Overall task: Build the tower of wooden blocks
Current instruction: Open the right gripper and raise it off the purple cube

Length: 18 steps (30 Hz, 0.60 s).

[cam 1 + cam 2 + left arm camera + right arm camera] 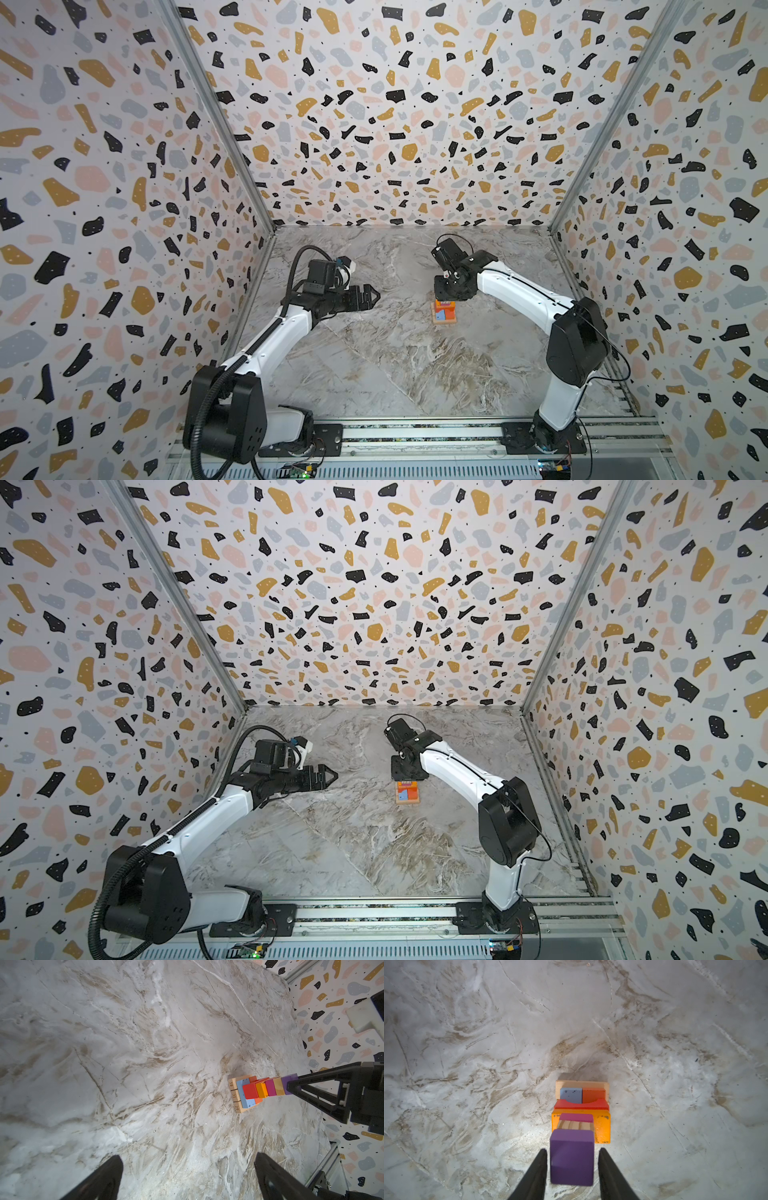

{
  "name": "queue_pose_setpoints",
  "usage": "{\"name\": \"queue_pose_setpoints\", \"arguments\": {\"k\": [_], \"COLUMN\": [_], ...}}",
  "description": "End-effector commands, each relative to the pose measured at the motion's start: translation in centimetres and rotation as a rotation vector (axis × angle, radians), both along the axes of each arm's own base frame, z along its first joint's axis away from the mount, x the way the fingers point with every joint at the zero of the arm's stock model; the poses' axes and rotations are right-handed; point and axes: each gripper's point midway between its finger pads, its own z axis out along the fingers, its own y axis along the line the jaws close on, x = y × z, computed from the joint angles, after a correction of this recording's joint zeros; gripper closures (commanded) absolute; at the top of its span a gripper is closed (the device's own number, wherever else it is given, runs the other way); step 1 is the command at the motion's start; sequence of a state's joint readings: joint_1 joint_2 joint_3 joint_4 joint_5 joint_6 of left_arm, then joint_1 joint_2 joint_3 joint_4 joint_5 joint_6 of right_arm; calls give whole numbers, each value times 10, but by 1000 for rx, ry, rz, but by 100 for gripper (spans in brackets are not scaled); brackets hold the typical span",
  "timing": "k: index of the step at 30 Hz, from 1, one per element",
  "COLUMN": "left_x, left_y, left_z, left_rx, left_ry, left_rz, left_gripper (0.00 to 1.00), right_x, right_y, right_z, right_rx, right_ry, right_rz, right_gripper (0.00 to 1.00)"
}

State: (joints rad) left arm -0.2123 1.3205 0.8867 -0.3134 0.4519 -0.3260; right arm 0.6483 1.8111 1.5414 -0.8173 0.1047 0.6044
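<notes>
Left wrist: wood block tower [261, 1089] sideways in view, axis horizontal

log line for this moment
tower: purple cube on top | right pincer: open, astride it | left pincer: open, apart from tower

wood block tower [444, 311] on table [374, 365], right gripper [573, 1149] around top, left gripper [374, 296] leftward

You are getting bright, even light in both top views, walls [104, 166] bowing at the edges, purple cube [572, 1157] blurring near the right wrist lens.
</notes>
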Motion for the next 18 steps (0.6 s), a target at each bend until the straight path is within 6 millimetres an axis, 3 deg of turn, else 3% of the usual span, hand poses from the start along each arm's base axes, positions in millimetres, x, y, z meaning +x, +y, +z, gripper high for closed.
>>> {"name": "queue_pose_setpoints", "arguments": {"k": [1, 4, 8, 16, 18], "left_x": [-1, -1, 0, 2, 4], "left_y": [1, 1, 2, 3, 6], "left_z": [1, 2, 1, 3, 5], "left_rx": [-7, -7, -4, 8, 16], "left_ry": [-12, -13, -13, -29, -44], "left_rz": [-2, -1, 2, 8, 22], "left_gripper": [0, 0, 0, 0, 0], "right_x": [-1, -1, 0, 10, 14], "right_y": [-1, 0, 6, -1, -3], "right_z": [7, 11, 25, 69, 80], "right_rx": [-3, 7, 33, 27, 27], "right_ry": [-15, -20, -53, -197, -257], "right_rz": [3, 8, 36, 74, 94], "right_gripper": [54, 49, 26, 1, 1]}}
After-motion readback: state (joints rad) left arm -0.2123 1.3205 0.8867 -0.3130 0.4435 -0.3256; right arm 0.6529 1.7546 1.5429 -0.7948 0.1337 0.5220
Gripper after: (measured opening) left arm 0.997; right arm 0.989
